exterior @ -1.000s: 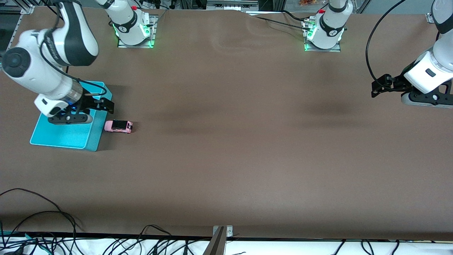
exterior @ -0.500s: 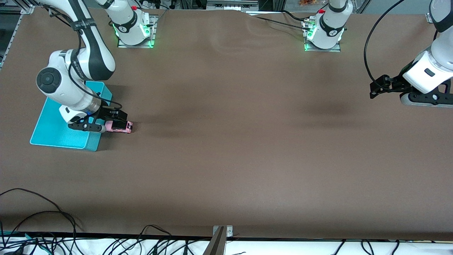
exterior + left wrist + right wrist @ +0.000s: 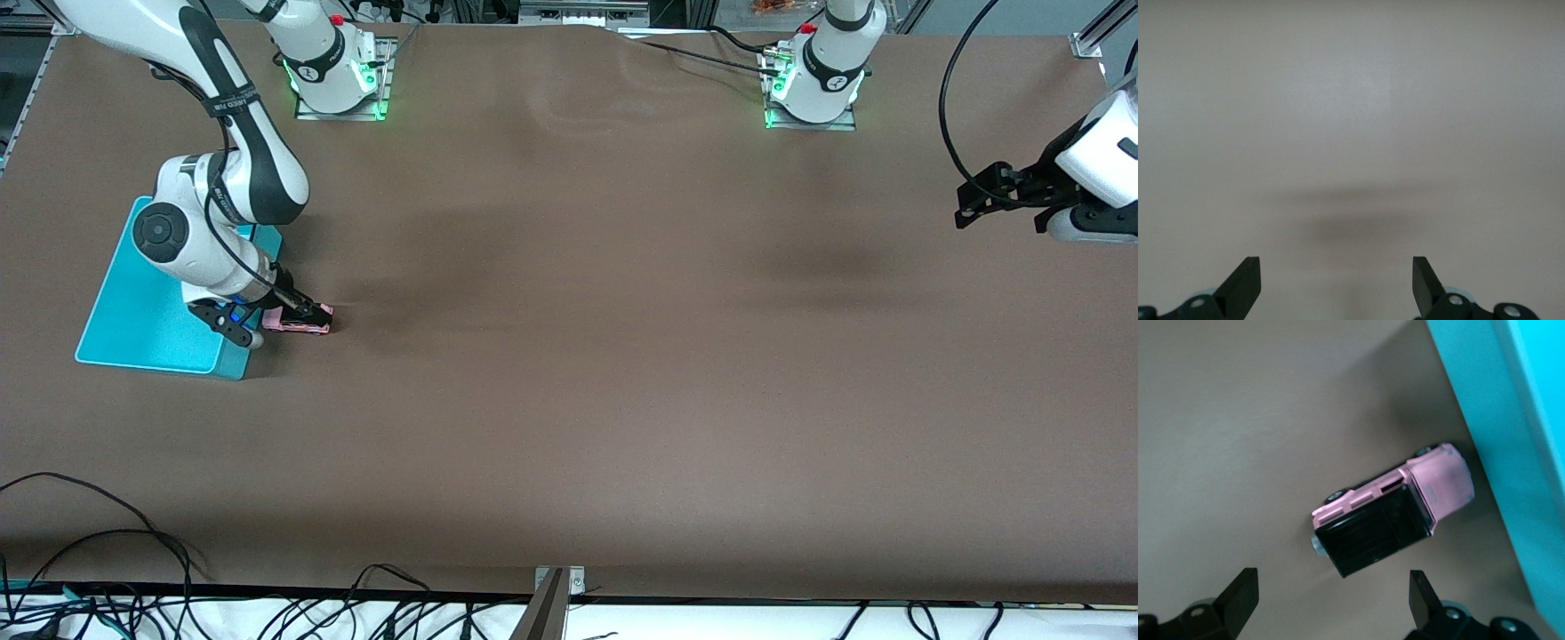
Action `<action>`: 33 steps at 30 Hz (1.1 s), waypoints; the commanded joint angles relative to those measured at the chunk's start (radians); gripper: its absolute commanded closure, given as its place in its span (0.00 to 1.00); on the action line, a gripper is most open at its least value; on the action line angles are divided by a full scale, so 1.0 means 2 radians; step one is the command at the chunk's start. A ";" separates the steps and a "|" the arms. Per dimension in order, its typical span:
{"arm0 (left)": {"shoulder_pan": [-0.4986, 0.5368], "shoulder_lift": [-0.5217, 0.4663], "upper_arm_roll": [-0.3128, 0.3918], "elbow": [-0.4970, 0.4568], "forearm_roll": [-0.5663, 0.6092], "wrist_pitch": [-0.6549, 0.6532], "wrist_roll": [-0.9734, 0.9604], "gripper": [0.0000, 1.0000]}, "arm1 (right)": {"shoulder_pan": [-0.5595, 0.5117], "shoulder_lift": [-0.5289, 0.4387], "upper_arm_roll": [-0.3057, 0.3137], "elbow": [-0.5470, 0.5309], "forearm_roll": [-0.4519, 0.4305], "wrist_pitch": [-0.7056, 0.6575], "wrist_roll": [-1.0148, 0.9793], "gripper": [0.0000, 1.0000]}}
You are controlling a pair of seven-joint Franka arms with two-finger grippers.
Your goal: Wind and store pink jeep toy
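Right wrist view looks down on the pink jeep toy [image 3: 1395, 520] between wide-open, empty fingers, so the step in hand seems to be the approach for a grasp. On the table, the toy sits upright just beside the cyan bin [image 3: 133, 311], under the right gripper [image 3: 298, 317]. Next, the jaws likely need lowering around its body. Over the table's other end, the left gripper [image 3: 1337, 283] waits open, holding nothing.

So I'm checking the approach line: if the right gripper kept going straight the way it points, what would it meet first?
Most likely the pink jeep toy: the open right gripper points down at it, beside the cyan bin. How close it is, I can't tell.
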 commanded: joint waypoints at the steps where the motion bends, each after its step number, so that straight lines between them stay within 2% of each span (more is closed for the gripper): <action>1: -0.001 0.005 -0.003 0.015 -0.008 -0.014 0.009 0.00 | 0.001 -0.008 0.002 -0.024 0.004 0.025 0.073 0.00; 8: -0.002 0.007 -0.002 0.019 -0.008 -0.018 0.012 0.00 | 0.002 -0.008 0.000 -0.030 -0.002 0.036 0.175 0.00; 16: -0.003 0.007 -0.003 0.022 -0.007 -0.020 0.010 0.00 | 0.002 -0.004 -0.004 -0.032 -0.002 0.045 0.232 0.00; 22: -0.004 0.009 -0.003 0.022 -0.008 -0.025 0.012 0.00 | 0.002 0.002 -0.023 -0.032 -0.004 0.072 0.295 0.00; 26: -0.004 0.008 -0.003 0.022 -0.007 -0.025 0.011 0.00 | 0.002 0.008 -0.037 -0.032 -0.009 0.077 0.310 0.00; 33: -0.003 0.009 -0.002 0.022 -0.007 -0.025 0.012 0.00 | 0.002 0.022 -0.039 -0.032 -0.010 0.095 0.327 0.00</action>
